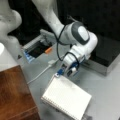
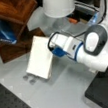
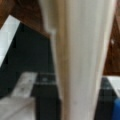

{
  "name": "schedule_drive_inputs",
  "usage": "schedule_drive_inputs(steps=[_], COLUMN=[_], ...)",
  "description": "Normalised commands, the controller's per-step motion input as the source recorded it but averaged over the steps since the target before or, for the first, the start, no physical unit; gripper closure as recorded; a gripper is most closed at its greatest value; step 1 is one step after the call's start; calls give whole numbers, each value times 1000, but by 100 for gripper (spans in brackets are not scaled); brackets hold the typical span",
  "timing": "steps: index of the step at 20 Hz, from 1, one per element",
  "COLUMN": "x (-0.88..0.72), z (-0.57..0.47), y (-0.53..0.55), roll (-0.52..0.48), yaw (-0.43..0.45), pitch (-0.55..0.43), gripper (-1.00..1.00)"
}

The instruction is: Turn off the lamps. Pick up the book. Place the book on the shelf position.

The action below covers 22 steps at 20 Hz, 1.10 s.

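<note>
Gripper (image 1: 64, 72) reaches nearly level onto the book's (image 1: 66, 97) upper edge, jaws clamped on it, fingertips hidden behind pages.

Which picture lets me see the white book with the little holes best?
A front view shows the book best: its whole white face and the row of holes along one edge, with the gripper at its top corner. In a front view it appears tilted, without holes showing. The wrist view shows only its edge, very close.
</note>
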Motion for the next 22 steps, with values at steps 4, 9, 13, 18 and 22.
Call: schedule_drive_inputs(steps=[4,9,13,18,22], x=[18,-16,-28,-36,11], z=[-209,-47,59,221,329], y=[24,55,38,24,-11], roll=[-192,-219,-242,-248,-201], yaw=[41,26,19,27,46], pitch=[-97,-43,-20,49,84], gripper=[100,100,100,100,100])
